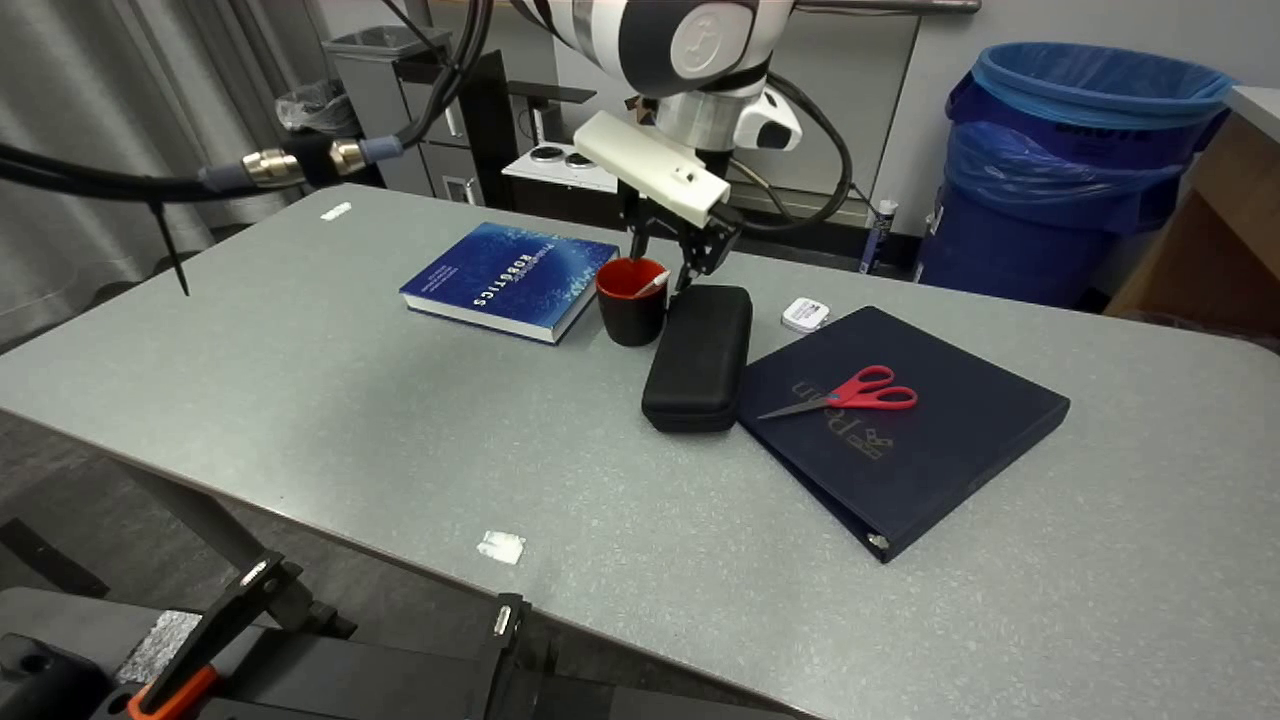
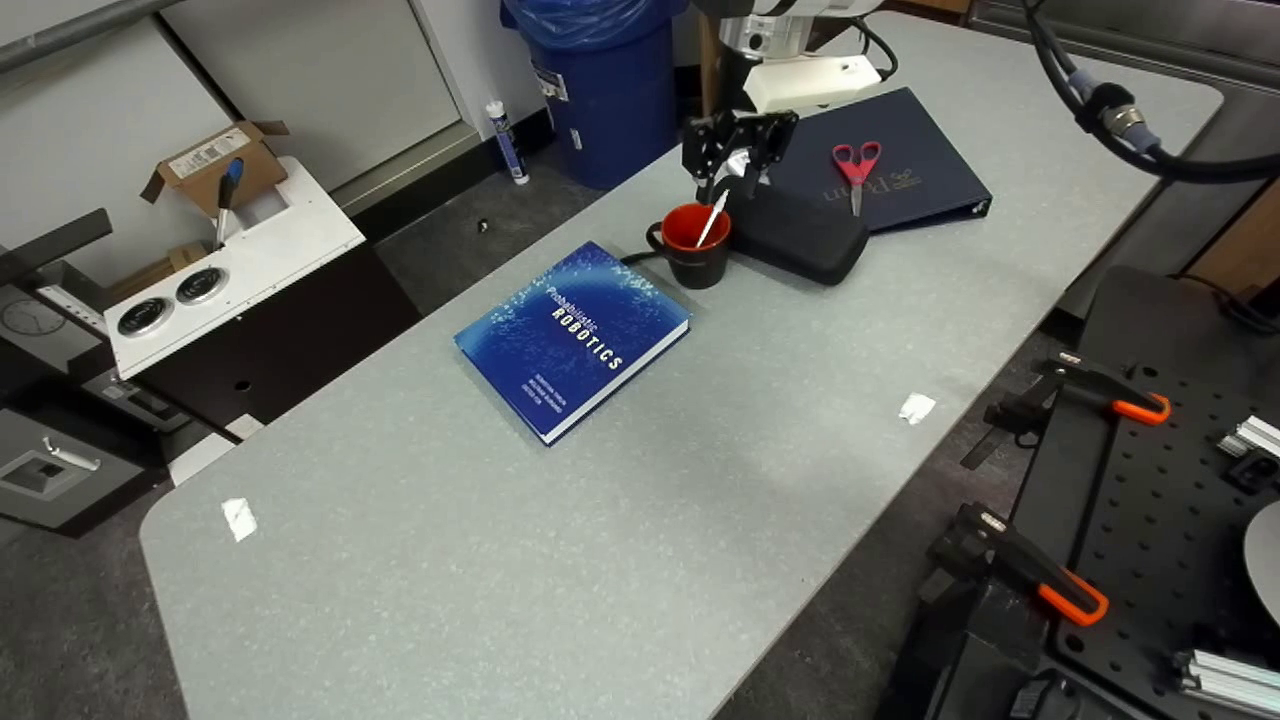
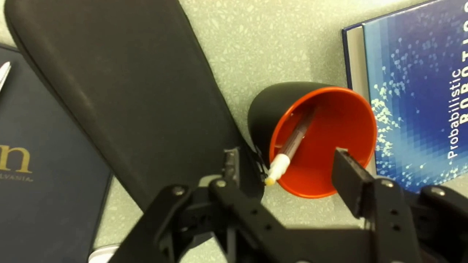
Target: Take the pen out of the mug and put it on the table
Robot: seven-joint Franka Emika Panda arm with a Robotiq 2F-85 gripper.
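Observation:
The mug, black outside and red inside, stands upright on the grey table (image 1: 380,440); it shows in both exterior views (image 1: 630,322) (image 2: 697,270) and the wrist view (image 3: 266,106). The pen (image 3: 292,142), a thin greyish stick with a white end and yellowish tip, leans inside the mug, its white end past the rim; it also shows in both exterior views (image 1: 655,284) (image 2: 712,218). My gripper (image 3: 287,160) is open, with nothing gripped between its pads, above and behind the mug in an exterior view (image 1: 660,262). In the wrist view the pen's white end appears between the fingers, untouched.
A black case (image 1: 700,350) lies right beside the mug. A blue book (image 1: 515,275) lies on its other side. A dark binder (image 1: 900,430) with red-handled scissors (image 1: 865,392) on it lies beyond the case. A small white box (image 1: 805,314) is near the binder.

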